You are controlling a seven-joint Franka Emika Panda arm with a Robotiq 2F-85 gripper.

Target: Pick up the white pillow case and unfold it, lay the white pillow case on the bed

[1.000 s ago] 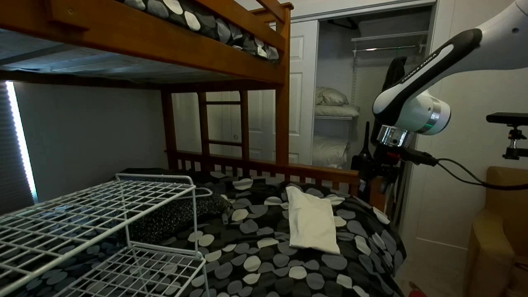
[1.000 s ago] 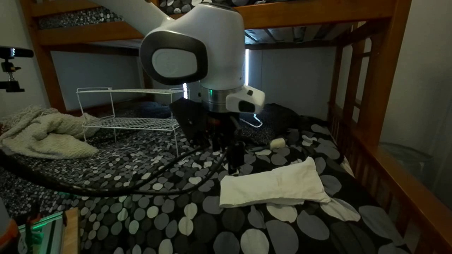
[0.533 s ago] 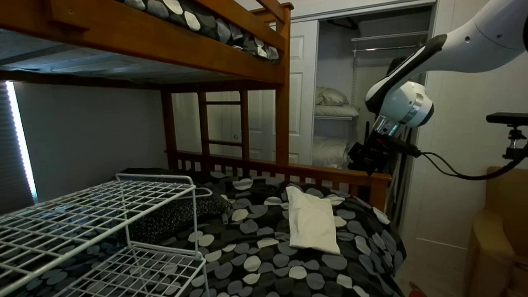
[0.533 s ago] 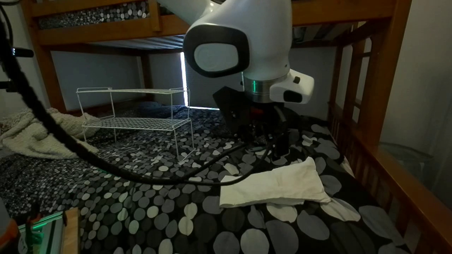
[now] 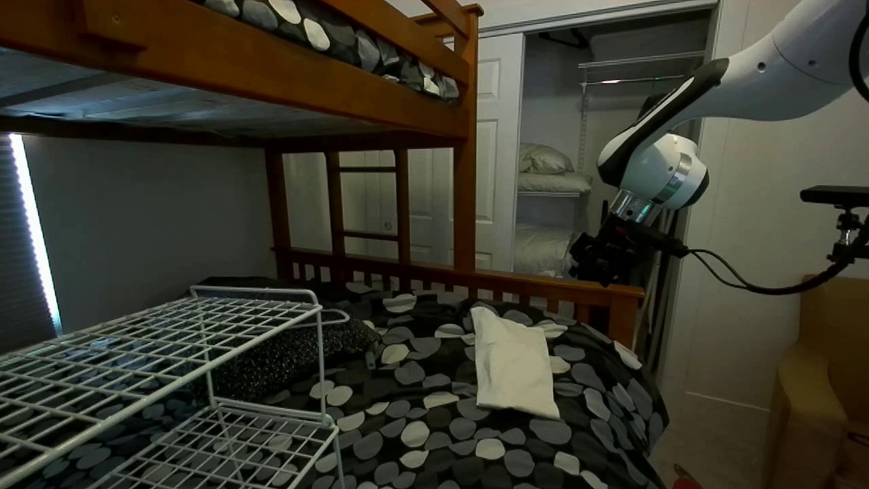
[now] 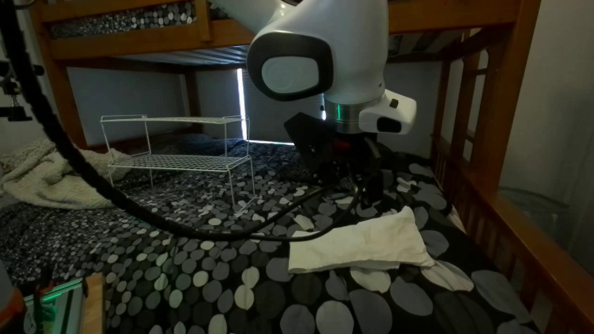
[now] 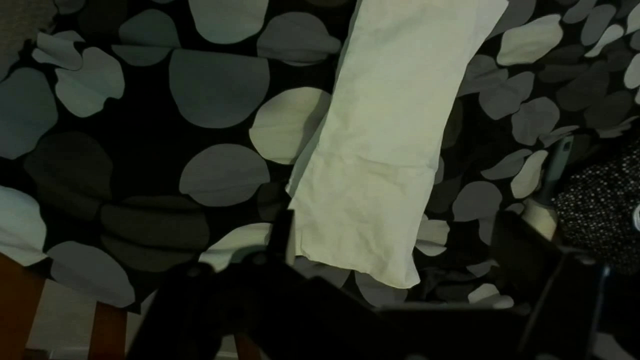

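Pick-up looked pending — gripper (image 7: 395, 229) hung, jaws apart; white pillow case (image 7: 382, 125) lay free — next likely needed descent, edge pinch.

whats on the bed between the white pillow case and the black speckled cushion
In the wrist view, a tool with a pale end lies on the spotted bed, nearer the black speckled cushion than the white pillow case.
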